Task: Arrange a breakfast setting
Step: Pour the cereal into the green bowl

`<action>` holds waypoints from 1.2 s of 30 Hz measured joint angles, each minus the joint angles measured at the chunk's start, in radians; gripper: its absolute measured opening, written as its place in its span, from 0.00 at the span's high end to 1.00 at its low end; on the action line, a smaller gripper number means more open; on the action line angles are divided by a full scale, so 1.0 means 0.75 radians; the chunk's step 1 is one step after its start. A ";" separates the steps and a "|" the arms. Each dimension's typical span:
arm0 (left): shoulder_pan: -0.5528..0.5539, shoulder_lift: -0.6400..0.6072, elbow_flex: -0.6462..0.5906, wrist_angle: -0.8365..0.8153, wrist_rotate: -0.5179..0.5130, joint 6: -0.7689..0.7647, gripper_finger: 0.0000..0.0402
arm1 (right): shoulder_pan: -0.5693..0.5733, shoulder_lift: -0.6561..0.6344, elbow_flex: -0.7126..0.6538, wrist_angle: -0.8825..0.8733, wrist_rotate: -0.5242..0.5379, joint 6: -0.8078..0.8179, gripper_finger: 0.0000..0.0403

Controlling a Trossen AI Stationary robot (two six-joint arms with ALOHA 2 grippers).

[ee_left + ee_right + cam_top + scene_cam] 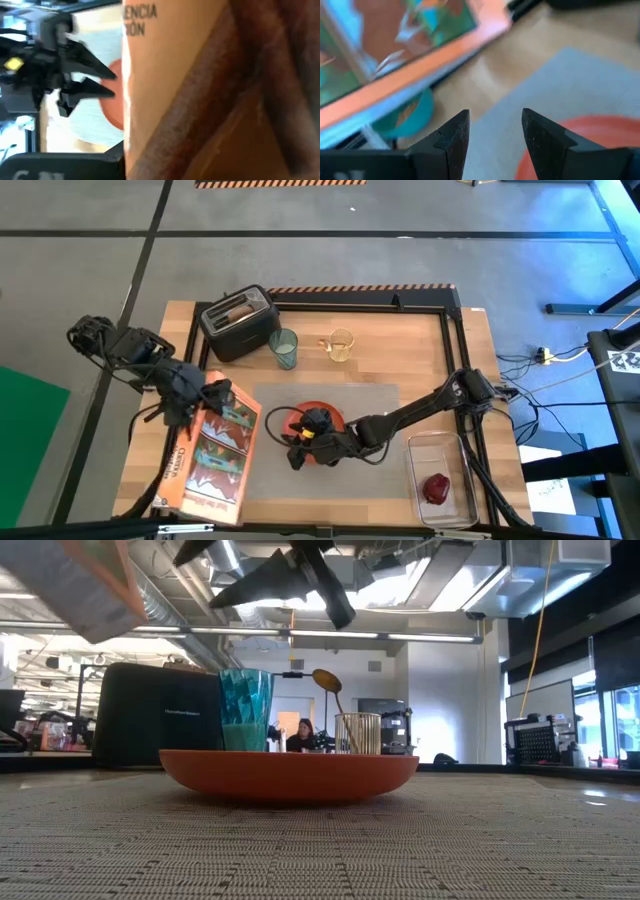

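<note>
My left gripper (214, 393) is at the far end of an orange cereal box (210, 452), which it holds over the table's left side. In the low view the box's corner (80, 580) hangs high. My right gripper (492, 135) is open and empty above the near-left rim of the round orange plate (325, 412). The plate rests on the grey placemat (370, 430). A teal bowl (402, 117) shows beneath the box. The teal cup (284, 348) stands at the back. The gold spoon stands in a small glass (341, 345). My left gripper is shut on the cereal box at its far end (220, 398). The box fills the left wrist view (200, 90) and hides the fingers, so the kind of hold cannot be told. The box is lifted off the table and slants toward the near edge.
A black toaster (240, 322) with something brown in its slot stands at the back left. A clear tray (440, 475) at the near right holds a small red fruit (437, 488). A black frame rail (360, 302) runs along the far and right sides.
</note>
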 joint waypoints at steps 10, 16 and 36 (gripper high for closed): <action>0.233 0.000 0.000 0.335 0.227 -0.236 0.72 | -0.022 -0.276 -0.001 -0.051 0.314 -0.282 0.57; 0.365 0.004 0.000 0.620 0.320 -0.446 0.72 | -0.061 -0.630 0.000 -0.243 0.427 -0.532 0.57; 0.800 0.368 -0.001 1.757 0.165 -1.431 0.72 | -0.461 -1.290 0.000 -0.403 -0.145 -1.156 0.33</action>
